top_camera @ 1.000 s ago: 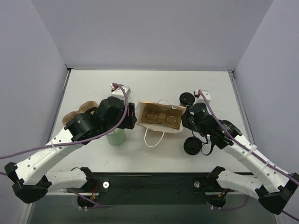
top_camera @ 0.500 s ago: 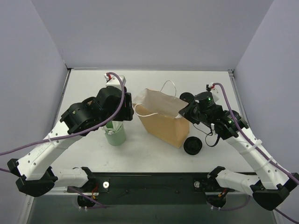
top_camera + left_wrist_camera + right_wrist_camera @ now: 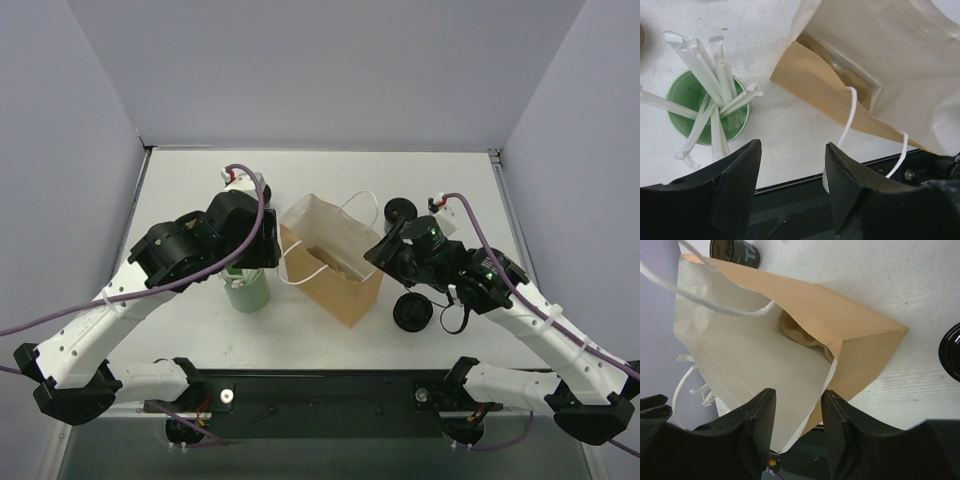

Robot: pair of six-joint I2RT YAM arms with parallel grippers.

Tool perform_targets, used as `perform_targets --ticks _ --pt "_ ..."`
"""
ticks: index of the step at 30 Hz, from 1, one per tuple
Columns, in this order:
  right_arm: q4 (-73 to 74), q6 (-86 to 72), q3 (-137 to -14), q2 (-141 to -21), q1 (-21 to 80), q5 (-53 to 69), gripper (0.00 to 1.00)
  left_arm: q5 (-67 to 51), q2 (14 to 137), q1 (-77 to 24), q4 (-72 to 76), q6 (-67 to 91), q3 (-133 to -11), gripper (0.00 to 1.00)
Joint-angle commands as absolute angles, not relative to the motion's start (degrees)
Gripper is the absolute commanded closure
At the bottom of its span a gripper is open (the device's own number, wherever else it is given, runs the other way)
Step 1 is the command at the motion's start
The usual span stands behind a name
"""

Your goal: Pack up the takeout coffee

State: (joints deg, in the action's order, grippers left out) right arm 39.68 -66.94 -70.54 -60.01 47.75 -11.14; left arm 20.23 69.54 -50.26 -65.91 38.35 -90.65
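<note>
Right gripper [image 3: 798,396], jaws parted and empty, is held beside the paper bag [image 3: 350,282], and the black cup [image 3: 400,211], stood on the desk [image 3: 200,180] at the bag's two o'clock, is judged light, crushable, best pinched gently across its rim.

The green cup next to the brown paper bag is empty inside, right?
Not quite. The green cup is not empty: it holds a bunch of white paper-wrapped straws sticking up out of it. The left wrist view shows this clearly. It does sit next to the brown paper bag.
</note>
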Motion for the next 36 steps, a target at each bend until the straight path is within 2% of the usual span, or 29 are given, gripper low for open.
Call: perform_targets --ticks 1,9,15,24,29,36 --pt "43.8 -63.7 -73.6 -56.3 48.1 -15.6 0.58 17.9 67.4 -47.7 -67.3 38.0 -89.2 0.36" --pt "49.3 -53.7 -78.2 -55.5 48.1 -14.9 0.59 9.9 67.9 -39.0 -62.8 35.7 -84.4 0.38" --pt "49.7 -45.5 -81.2 -55.5 48.1 -16.6 0.60 10.3 73.0 -37.6 -59.0 32.7 -87.0 0.41" --pt "49.4 -30.4 -86.7 -58.4 47.5 -18.2 0.60 11.4 84.9 -36.9 -55.6 30.9 -94.4 0.43" --pt "49.4 -29.4 -88.1 -58.7 47.4 -17.5 0.60 13.0 93.2 -35.5 -54.0 30.4 -99.0 0.43" --pt "49.3 -30.9 -83.7 -54.8 47.0 -17.0 0.61 9.5 106.2 -33.9 -49.2 27.4 -114.1 0.41"
